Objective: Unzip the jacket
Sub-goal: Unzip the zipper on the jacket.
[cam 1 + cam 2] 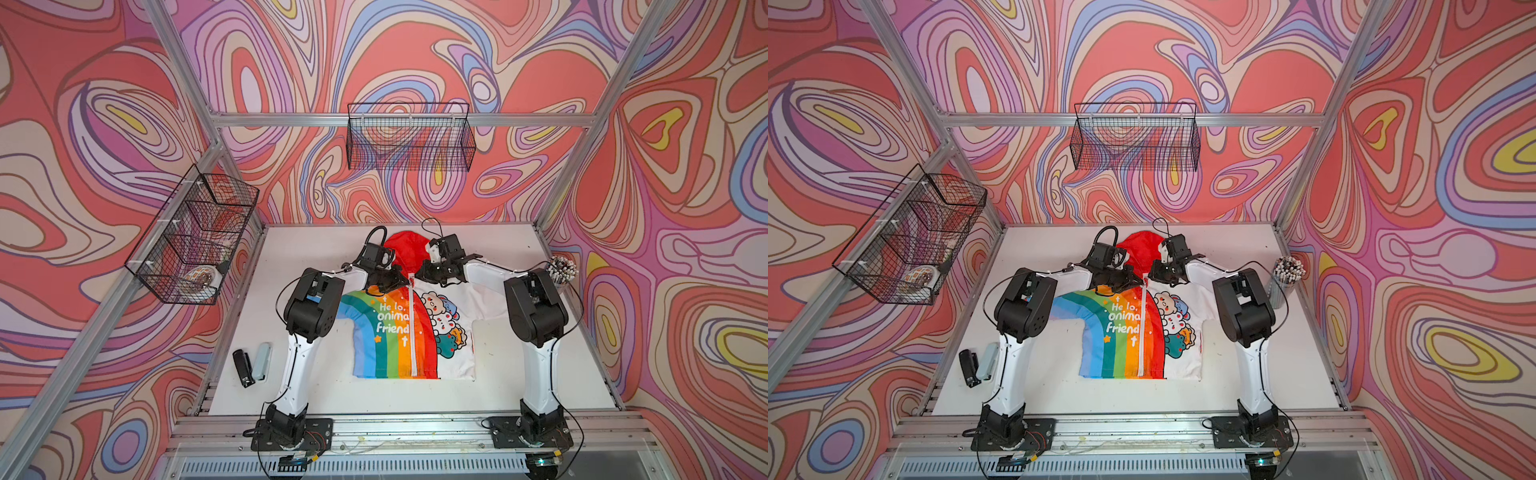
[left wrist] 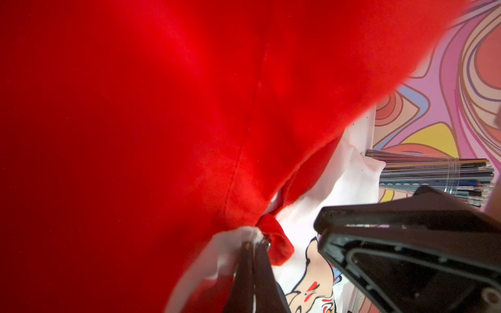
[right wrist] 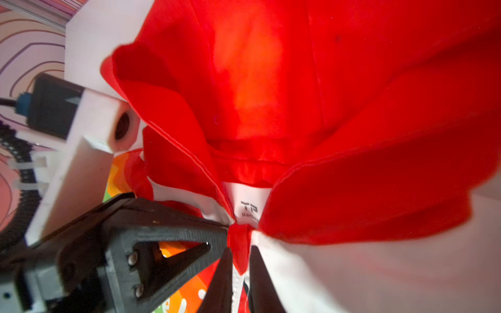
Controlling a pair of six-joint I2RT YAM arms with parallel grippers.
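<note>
The jacket [image 1: 399, 332] [image 1: 1129, 332] lies flat in the middle of the white table in both top views, red hood [image 1: 405, 247] at the far end. Its white zipper [image 1: 412, 332] runs closed down the front. Both grippers meet at the collar, at the zipper's top. My left gripper [image 2: 256, 242] [image 1: 405, 279] is shut on a pinch of the white collar edge, with a small metal piece beside the fingertips. My right gripper [image 3: 241, 260] [image 1: 419, 276] is part open around the red flap and white zipper tape. The hood fills most of both wrist views.
A cup of pencils [image 1: 563, 268] [image 2: 433, 173] stands at the table's right edge near the right arm. A black stapler [image 1: 243, 368] and a pale blue one [image 1: 262, 360] lie at the front left. Wire baskets hang on the left wall [image 1: 195, 237] and back wall [image 1: 409, 137].
</note>
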